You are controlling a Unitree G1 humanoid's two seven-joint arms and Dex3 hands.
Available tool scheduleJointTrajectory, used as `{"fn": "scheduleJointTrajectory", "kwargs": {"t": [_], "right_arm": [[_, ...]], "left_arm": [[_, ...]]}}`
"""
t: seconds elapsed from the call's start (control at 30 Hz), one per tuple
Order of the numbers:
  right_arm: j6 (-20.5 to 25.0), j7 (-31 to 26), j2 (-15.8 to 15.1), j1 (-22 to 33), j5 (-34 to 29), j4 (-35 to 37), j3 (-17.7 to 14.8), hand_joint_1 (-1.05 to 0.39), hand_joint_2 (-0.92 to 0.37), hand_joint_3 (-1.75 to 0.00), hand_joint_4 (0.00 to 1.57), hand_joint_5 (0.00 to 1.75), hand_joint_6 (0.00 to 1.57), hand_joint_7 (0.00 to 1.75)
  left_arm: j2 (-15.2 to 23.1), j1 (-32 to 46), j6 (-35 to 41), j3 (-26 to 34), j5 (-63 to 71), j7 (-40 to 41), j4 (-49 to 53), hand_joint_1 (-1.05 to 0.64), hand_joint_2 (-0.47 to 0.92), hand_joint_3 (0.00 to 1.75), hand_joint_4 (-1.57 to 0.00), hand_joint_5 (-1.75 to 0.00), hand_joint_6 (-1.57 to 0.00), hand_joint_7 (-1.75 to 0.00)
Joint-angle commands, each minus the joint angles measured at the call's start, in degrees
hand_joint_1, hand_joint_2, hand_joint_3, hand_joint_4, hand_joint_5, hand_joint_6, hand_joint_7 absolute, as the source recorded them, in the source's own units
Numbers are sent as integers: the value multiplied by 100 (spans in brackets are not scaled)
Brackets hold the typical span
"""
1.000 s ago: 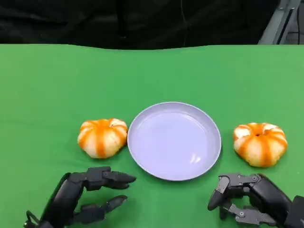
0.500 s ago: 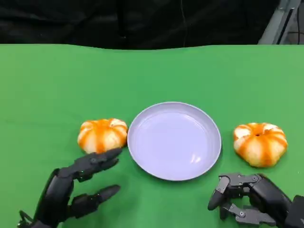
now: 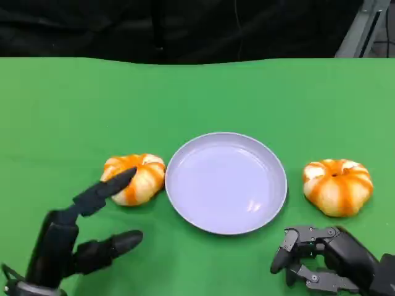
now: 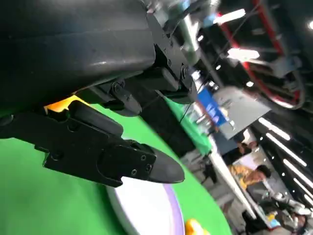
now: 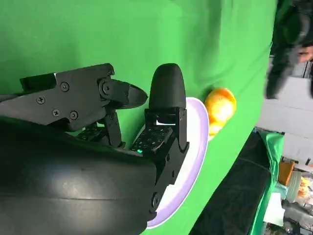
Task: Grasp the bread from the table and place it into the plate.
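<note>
Left robot hand [image 3: 74, 237] spread, empty, raised beside left bread [image 3: 137, 177], upper finger over its near edge, contact unclear | right robot hand [image 3: 321, 259] curled in, empty, low on worktop [image 3: 203, 92] | plate [image 3: 271, 160] bare, centre | right bread [image 3: 337, 187] just beside plate

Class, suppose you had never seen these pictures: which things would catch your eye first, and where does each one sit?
Two orange-striped bread rolls on the green table: the left roll and the right roll, either side of an empty lavender plate. Next, the black left hand, its fingers spread and reaching over the left roll. The right hand sits curled near the table's front edge.
</note>
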Motion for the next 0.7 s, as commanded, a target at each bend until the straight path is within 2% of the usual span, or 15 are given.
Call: {"fn": "scheduleJointTrajectory", "kwargs": {"t": [0.03, 0.2, 0.3, 0.43, 0.53, 0.7], "right_arm": [[-61, 39, -71, -19, 83, 52, -76, -3, -92, -47, 71, 150, 82, 102], [-67, 32, -66, -13, 68, 34, -70, -3, -92, -47, 71, 150, 82, 102], [-64, 29, -61, -4, 71, 18, -70, -2, -92, -47, 71, 150, 83, 102], [-45, 36, -58, 1, 81, 7, -70, -2, -92, -47, 71, 150, 83, 102], [-85, -13, -62, 26, 27, -52, -57, -2, -92, -47, 72, 150, 83, 102], [-91, -42, -65, 37, 4, -80, -48, -1, -92, -47, 72, 150, 83, 102]], "left_arm": [[313, 96, 252, 149, 1310, 1084, -584, -64, 92, 10, -61, -1, -59, -2], [692, 124, 1249, -212, 2880, 2594, -1228, -68, 92, 11, -62, -1, -62, -3], [904, 66, 1949, -585, 3409, 3204, -1434, -73, 92, 10, -61, 0, -65, -3], [1084, 32, 2299, -993, 3431, 3587, -1465, -76, 92, 10, -61, 0, -65, -2], [1123, -129, 2936, -1287, 3502, 3551, -1445, -79, 92, 9, -58, 0, -64, -1], [1174, -438, 3351, -1697, 3314, 3509, -1128, -82, 92, 9, -55, 0, -63, 0]]}}
